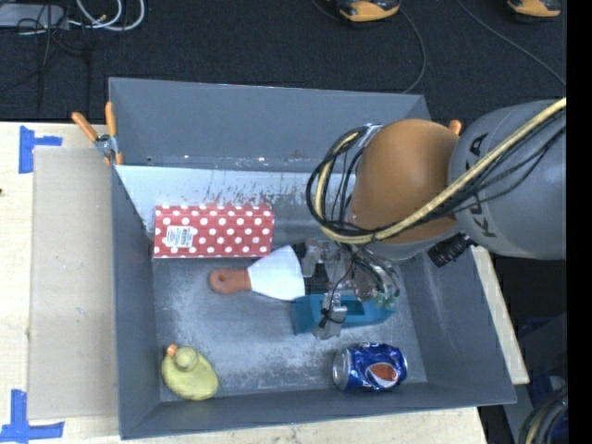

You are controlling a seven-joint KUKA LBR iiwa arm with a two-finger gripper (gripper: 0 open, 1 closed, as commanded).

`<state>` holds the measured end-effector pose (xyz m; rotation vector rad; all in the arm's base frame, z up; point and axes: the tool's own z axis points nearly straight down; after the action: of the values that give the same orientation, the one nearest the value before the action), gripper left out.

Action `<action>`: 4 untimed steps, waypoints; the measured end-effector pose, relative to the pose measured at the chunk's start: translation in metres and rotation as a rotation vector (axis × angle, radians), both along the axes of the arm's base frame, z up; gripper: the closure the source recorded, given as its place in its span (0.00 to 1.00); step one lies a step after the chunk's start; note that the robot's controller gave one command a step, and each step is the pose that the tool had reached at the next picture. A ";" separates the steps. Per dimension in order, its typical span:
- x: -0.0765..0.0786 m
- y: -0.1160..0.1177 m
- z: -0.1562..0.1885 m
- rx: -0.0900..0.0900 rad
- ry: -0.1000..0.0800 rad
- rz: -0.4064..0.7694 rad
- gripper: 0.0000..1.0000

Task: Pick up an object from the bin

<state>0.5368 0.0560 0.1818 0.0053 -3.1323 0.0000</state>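
Now the gripper [331, 317], open or closed I cannot tell, sits low over the teal block [305, 318] right of the bin's [259, 128] middle, between spatula [276, 277] and can [370, 368], and should probably centre on the block, clear of the spatula, for a square grip.

Grey arm [518, 192], orange wrist cover [407, 178], looped black-and-yellow cables [333, 188].
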 end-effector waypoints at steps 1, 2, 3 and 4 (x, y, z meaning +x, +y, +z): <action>0.002 0.000 0.005 0.000 -0.007 -0.002 0.00; 0.012 -0.050 -0.058 0.001 -0.008 -0.017 0.00; 0.003 -0.087 -0.067 0.000 0.000 -0.061 0.00; 0.012 -0.088 -0.053 0.000 -0.009 -0.084 0.00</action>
<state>0.5485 -0.0318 0.1287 -0.1266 -3.1384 -0.0011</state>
